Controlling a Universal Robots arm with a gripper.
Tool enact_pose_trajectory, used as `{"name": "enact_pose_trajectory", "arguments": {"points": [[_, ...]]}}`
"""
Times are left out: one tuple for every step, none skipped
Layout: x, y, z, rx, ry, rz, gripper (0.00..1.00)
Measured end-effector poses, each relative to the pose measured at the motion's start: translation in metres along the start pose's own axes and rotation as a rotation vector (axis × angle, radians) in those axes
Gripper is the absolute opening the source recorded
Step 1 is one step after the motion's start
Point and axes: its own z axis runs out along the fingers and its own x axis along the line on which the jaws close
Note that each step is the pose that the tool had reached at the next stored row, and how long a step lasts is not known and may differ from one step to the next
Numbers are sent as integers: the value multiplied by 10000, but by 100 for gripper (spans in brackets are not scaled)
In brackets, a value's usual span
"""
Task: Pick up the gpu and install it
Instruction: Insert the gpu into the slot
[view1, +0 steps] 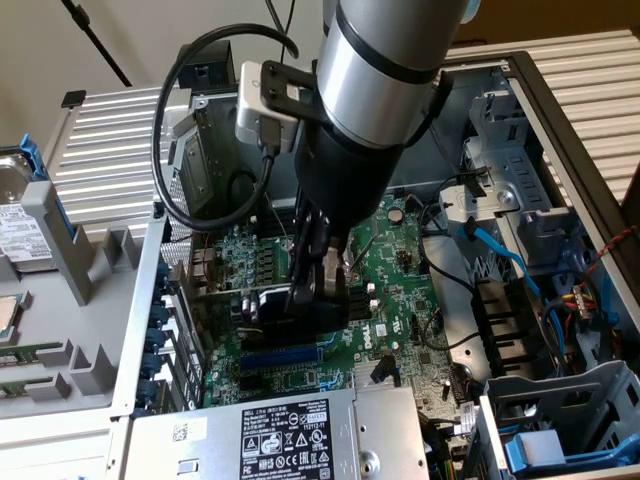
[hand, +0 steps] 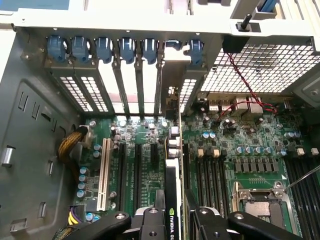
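Black fingers (hand: 150, 222) of the tool (hand: 175, 222) fill the near edge of the wrist view, pinching the gpu (hand: 172, 200) by its upper edge. That card stands on edge over the green motherboard (hand: 240, 150), its black shroud face showing a small green logo, and it runs straight away from the tool toward the rear slot openings (hand: 135, 85) of the case. Its far end reaches the slot wall just beside the row of blue retention clips (hand: 125, 47); whether it is fully seated in the slot cannot be told. In the exterior view the tool (view1: 318, 285) hangs low inside the open computer case (view1: 560, 120), gripping the gpu (view1: 265, 305) just above a blue expansion slot (view1: 285, 355). A white slot (hand: 105, 172) lies on the motherboard beside the card, and the CPU socket (hand: 260, 200) sits on its other side. Beyond the motherboard, a labelled silver power supply (view1: 290, 435) lies at the case's near edge in the exterior view, and blue cables (view1: 500, 250) run at the exterior view's right.
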Motion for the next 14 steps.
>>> {"name": "enact_pose_trajectory", "arguments": {"points": [[0,-1,5,-5,2,0,26],[1,-2,12,-10,3,0,26],[1,-2,17,-20,2,1,26],[1,-2,21,-41,2,3,26],[1,-2,24,-64,3,6,26],[1,-2,25,-90,4,7,26],[2,-2,28,-112,4,9,26],[2,-3,30,-130,5,10,26],[2,-3,30,-133,6,11,26],[2,-3,30,-132,5,10,26],[2,-3,30,-133,5,10,26],[2,-3,31,-133,5,10,26],[2,-2,35,-126,3,9,26],[3,-1,41,-118,1,7,26]]}}
